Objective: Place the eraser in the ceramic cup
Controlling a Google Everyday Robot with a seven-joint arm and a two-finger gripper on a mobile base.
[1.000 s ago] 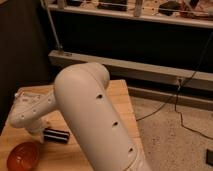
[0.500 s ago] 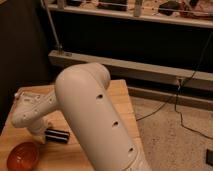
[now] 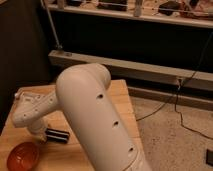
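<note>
The eraser [image 3: 57,134] is a long black block lying on the wooden table [image 3: 122,95], just right of the arm's white wrist. My gripper [image 3: 36,129] sits at the end of the white forearm, low over the table at the left, right beside the eraser's left end. The large white arm [image 3: 95,120] fills the middle of the view and hides much of the table. The ceramic cup is hidden or out of view.
A shallow orange bowl [image 3: 22,156] sits at the table's front left corner, just below the gripper. Dark shelving and a metal rail [image 3: 125,67] run behind the table. Speckled floor with black cables [image 3: 180,120] lies to the right.
</note>
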